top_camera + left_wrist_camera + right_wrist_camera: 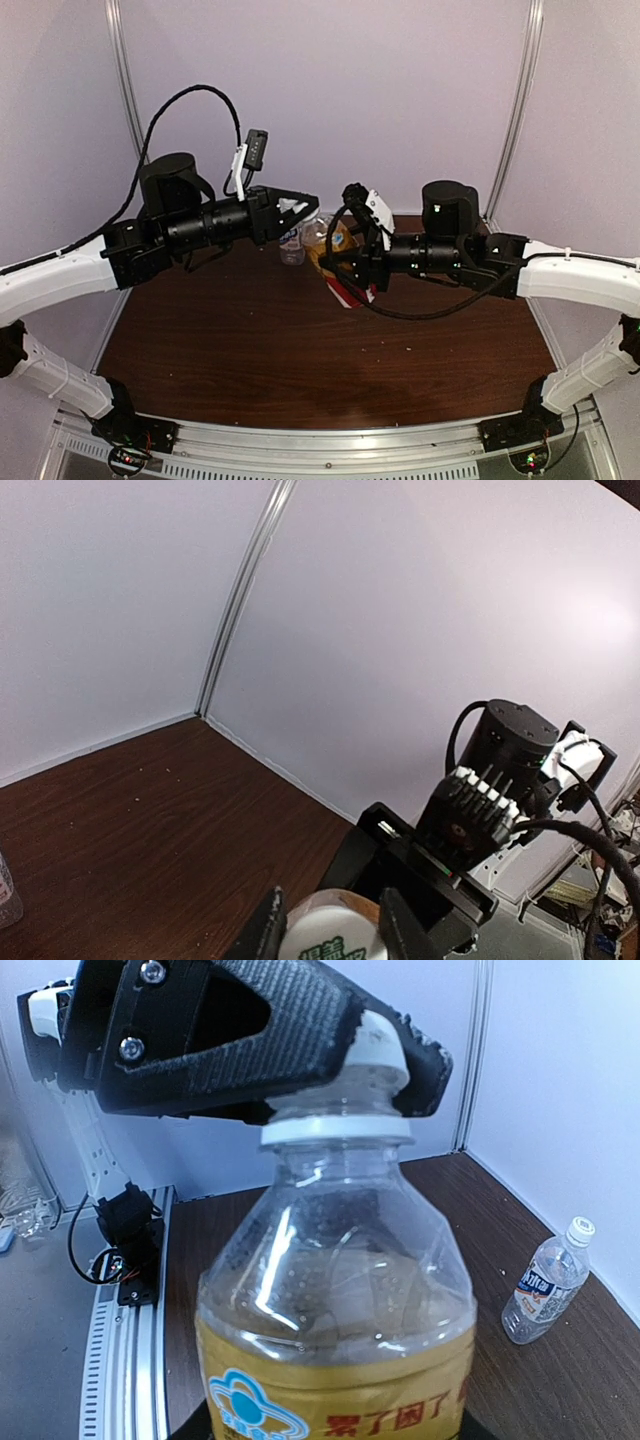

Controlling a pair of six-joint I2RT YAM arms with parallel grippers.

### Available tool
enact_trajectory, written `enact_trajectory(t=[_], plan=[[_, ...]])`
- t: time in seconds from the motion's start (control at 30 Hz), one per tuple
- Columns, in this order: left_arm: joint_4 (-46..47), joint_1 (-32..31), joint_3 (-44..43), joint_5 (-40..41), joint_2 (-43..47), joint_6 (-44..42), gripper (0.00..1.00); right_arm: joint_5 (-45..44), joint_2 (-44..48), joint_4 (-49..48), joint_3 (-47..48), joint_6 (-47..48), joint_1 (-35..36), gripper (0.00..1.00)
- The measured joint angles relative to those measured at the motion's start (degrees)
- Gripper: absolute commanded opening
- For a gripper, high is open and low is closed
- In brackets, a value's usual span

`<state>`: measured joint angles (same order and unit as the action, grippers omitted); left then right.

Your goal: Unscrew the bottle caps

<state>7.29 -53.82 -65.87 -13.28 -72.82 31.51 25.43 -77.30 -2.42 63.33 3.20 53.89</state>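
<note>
My right gripper [345, 268] is shut on the amber bottle [340, 1290], which has a yellow and red label, and holds it tilted above the table. Its own fingers are mostly hidden under the bottle in the right wrist view. My left gripper [303, 210] is shut on that bottle's white cap [378, 1045], with its black fingers [260, 1030] on both sides. In the left wrist view the cap [335, 938] shows green print between the fingers [262, 925]. The clear bottle [291, 245] with a blue-white label stands capped on the table, its white cap [579, 1228] on.
The brown table [250, 340] is enclosed by white walls with a metal corner post [125, 70]. The clear bottle [545, 1285] stands just behind and left of the held bottle. An aluminium rail [330, 450] runs along the near edge.
</note>
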Motion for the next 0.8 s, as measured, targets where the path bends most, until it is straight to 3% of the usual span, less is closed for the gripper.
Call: enact_trajectory(t=[0.27, 0.43, 0.57, 0.8], plan=[[-1.14, -0.22, -0.15, 2.80, -0.76, 2.25, 0.15, -3.28, 0.00, 0.04, -0.76, -0.02, 0.50, 0.46], [-1.40, -0.42, -0.15, 4.07, -0.76, 3.26, 0.25, -4.52, -0.04, 0.07, -0.76, -0.04, 0.81, 0.45], [-1.79, -0.52, -0.15, 5.03, -0.76, 4.13, 0.26, -5.14, -0.28, 0.04, -0.76, -0.11, 0.92, 0.45], [-1.90, -0.63, -0.13, 5.88, -0.76, 4.48, 0.09, -5.62, -0.46, 0.00, -0.76, -0.09, 1.01, 0.45]])
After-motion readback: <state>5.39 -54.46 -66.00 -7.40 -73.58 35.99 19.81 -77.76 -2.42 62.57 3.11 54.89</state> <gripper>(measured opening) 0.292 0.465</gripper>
